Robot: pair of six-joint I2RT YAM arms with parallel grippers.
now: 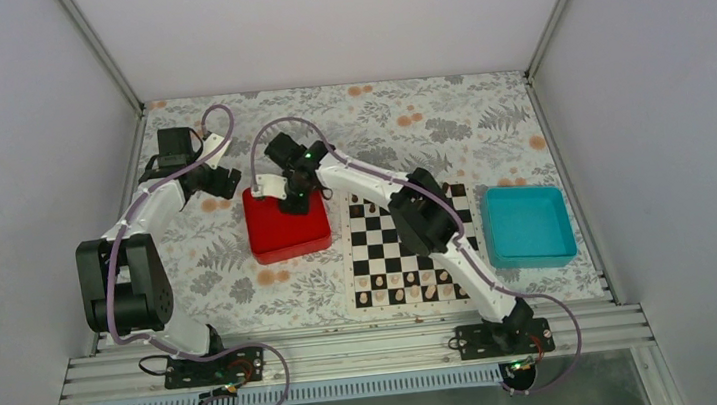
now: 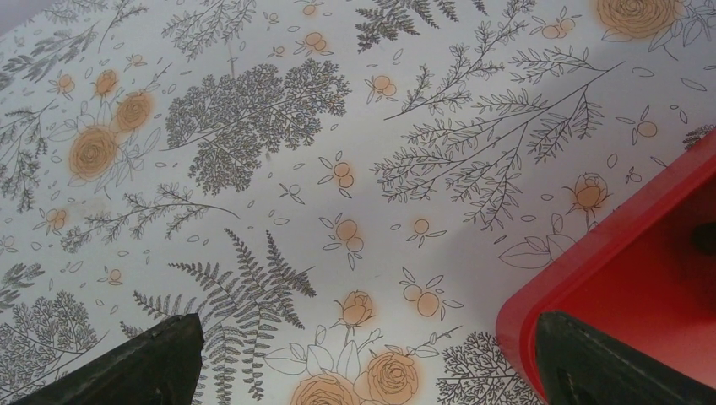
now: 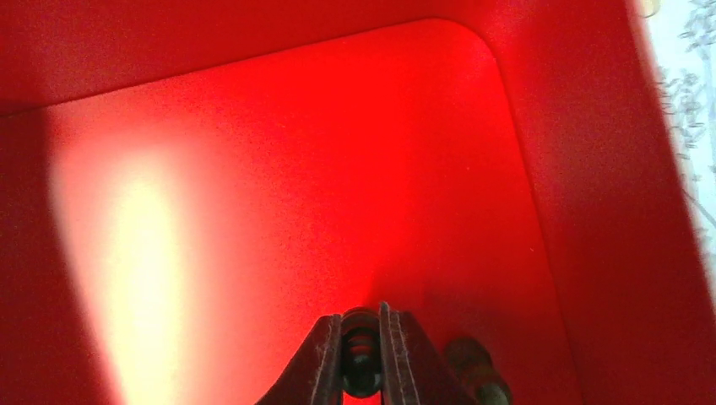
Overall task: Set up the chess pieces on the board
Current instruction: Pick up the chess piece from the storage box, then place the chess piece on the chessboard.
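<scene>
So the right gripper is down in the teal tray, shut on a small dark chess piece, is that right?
Not quite. The right gripper is down in the red tray, not the teal tray, shut on a small dark chess piece. The right wrist view shows red walls around it.

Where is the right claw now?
In the top view, the right claw is inside the red tray, left of the board, pinching a dark piece.

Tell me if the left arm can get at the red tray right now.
Probably yes: the left gripper hangs open beside the red tray, one finger over its corner. The right gripper is inside it, shut on a chess piece, so they might collide.
</scene>
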